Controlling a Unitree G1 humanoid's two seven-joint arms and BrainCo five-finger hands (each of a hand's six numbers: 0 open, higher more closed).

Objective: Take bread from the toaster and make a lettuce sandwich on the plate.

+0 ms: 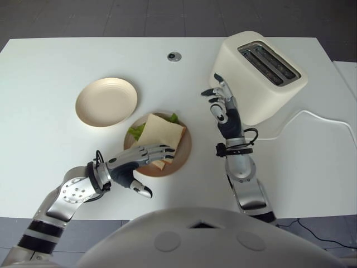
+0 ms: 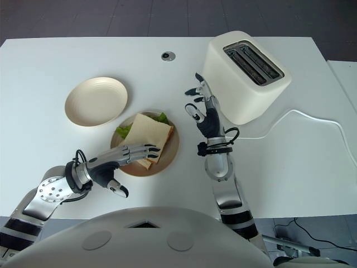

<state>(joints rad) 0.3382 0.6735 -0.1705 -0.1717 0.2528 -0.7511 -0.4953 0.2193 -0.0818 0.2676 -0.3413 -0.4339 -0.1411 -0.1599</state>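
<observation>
A sandwich (image 1: 161,133) of two bread slices with green lettuce (image 1: 135,132) poking out lies on a brown plate (image 1: 184,149) in the middle of the table. My left hand (image 1: 135,162) is open, its fingers stretched flat over the plate's near edge and the lower bread corner. My right hand (image 1: 222,103) is open and upright, between the plate and the cream toaster (image 1: 257,78), holding nothing. The toaster's two slots (image 2: 252,63) look dark, with no bread in them.
An empty cream bowl (image 1: 106,101) sits left of the plate. A small round metal fitting (image 1: 174,56) is set in the table at the back. The toaster's white cable (image 2: 312,120) runs off to the right.
</observation>
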